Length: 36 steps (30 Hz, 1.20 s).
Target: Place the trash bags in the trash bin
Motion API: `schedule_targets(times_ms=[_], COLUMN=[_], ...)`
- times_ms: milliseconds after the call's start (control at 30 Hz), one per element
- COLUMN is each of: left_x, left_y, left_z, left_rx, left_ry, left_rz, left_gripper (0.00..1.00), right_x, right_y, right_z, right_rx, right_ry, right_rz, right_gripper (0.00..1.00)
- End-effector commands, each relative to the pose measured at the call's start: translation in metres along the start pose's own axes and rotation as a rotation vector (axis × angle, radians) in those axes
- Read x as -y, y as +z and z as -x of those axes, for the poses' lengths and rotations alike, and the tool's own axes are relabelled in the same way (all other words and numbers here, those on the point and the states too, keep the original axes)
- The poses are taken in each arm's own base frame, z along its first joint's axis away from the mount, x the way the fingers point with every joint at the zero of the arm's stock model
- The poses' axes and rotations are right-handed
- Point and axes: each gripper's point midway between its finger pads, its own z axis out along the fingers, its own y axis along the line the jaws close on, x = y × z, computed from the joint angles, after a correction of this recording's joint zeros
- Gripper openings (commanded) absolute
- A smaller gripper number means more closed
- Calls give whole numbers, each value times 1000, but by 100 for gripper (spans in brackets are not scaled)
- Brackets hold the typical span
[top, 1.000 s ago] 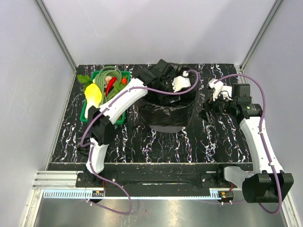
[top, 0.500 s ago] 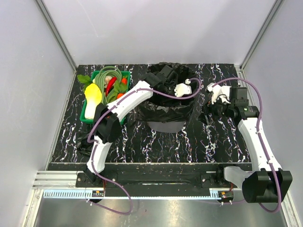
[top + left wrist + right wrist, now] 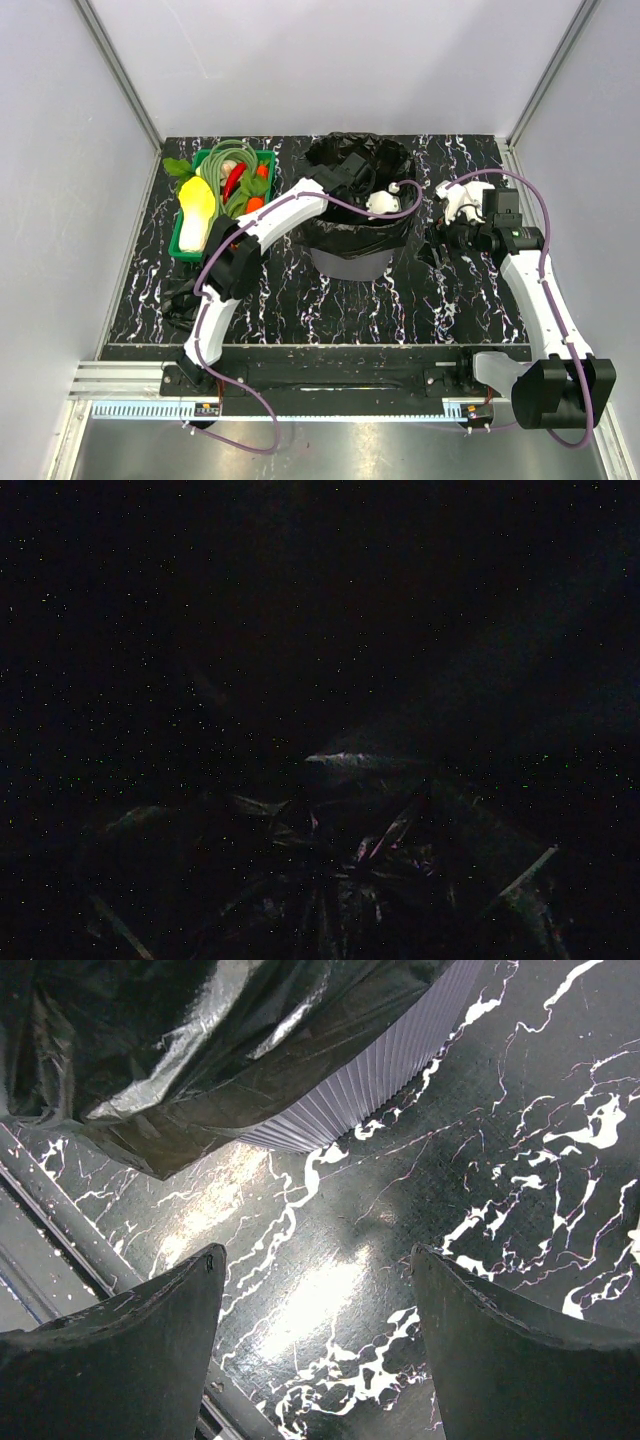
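Sunk since a second ago: your left gripper [image 3: 380, 203], inside the trash bin [image 3: 345, 262] with the trash bags [image 3: 345, 228], spread not discernible. Your right gripper [image 3: 315, 1255]: apart, empty. Deposit likely nearly done.

My overhead view is even and sharp; the left wrist feed is nearly black and grainy. On the right wrist, glare streaks the trash bag [image 3: 200, 1030] at 11 o'clock and the table [image 3: 400, 1210] toward 6 o'clock.

Left end effector [image 3: 372, 205] hidden inside the trash bin [image 3: 350, 265] (wrist view nearly black).
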Motion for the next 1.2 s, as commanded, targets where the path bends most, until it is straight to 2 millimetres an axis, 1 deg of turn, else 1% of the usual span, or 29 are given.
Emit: schedule_targets(times_ms=[0, 400, 533, 800, 967, 1167], left_x=[-3, 6, 12, 19, 20, 30], left_y=[-1, 16, 21, 24, 28, 28], left_z=[7, -6, -11, -21, -30, -46], left_rx=[31, 1, -6, -25, -57, -111], left_ry=[21, 13, 9, 14, 24, 35], left_rz=[23, -23, -47, -66, -73, -102], left_gripper=[99, 99, 99, 99, 99, 99], right_x=[4, 6, 5, 6, 6, 6], right_y=[-1, 0, 1, 2, 3, 4], right_z=[7, 5, 4, 1, -1, -4], right_rx=[28, 21, 15, 10, 7, 0], right_ry=[-33, -31, -28, -27, -26, -28], right_rz=[-16, -21, -19, -18, -17, -17], right_gripper=[80, 80, 80, 80, 80, 80])
